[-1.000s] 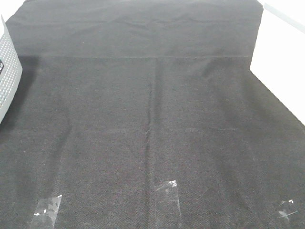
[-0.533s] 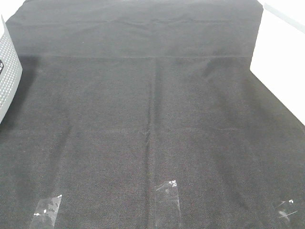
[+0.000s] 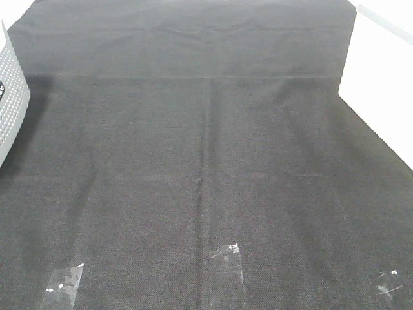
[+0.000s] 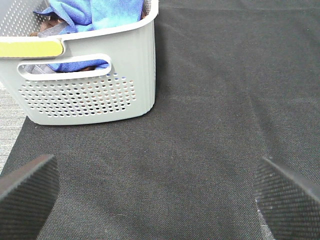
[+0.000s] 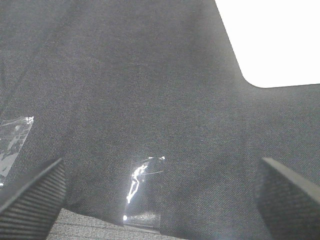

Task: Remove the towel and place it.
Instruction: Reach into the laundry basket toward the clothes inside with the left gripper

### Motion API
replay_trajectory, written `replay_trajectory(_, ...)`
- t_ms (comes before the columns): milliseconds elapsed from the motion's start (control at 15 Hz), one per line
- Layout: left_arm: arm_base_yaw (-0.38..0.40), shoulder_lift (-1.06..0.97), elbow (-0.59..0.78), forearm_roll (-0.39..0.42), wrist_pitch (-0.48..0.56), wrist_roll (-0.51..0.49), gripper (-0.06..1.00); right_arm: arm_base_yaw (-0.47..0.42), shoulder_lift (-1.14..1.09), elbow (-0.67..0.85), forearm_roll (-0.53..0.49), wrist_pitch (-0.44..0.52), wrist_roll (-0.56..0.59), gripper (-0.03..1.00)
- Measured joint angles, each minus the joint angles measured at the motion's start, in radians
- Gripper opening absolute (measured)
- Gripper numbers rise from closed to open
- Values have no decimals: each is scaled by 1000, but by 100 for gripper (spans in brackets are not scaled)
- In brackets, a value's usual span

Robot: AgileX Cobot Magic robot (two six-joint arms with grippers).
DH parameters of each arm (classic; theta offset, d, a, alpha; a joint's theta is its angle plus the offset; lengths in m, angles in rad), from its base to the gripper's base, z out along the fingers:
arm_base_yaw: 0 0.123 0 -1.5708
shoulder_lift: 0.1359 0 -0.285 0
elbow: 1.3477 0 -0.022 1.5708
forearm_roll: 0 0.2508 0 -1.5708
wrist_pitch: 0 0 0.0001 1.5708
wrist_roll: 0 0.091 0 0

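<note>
The blue towel (image 4: 100, 12) lies bunched inside a grey perforated basket (image 4: 85, 95), showing over the rim and through the handle slot. My left gripper (image 4: 157, 197) hovers over the black cloth a short way in front of the basket, open, with nothing between its fingers. My right gripper (image 5: 160, 200) is also open and empty, above the black cloth near its front edge. In the high view neither gripper shows, and only a corner of the basket (image 3: 10, 97) appears at the far left, with the towel hidden.
A black cloth (image 3: 206, 161) covers the table, held by clear tape strips (image 3: 227, 261) along the front edge. A white round-cornered object lies on it to the right. Darker items sit in the basket beside the towel.
</note>
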Motion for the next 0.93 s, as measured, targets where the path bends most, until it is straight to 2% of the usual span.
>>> replay_trajectory(533, 0, 0, 0, 0, 0, 6, 99, 0, 0, 0, 0, 0, 0, 96)
replay_trajectory(733, 0, 22, -29, 0, 51, 115, 99, 0, 0, 0, 0, 0, 0, 96)
replay_trajectory(933, 0, 177, -127, -1, 151, 252, 99, 0, 0, 0, 0, 0, 0, 96)
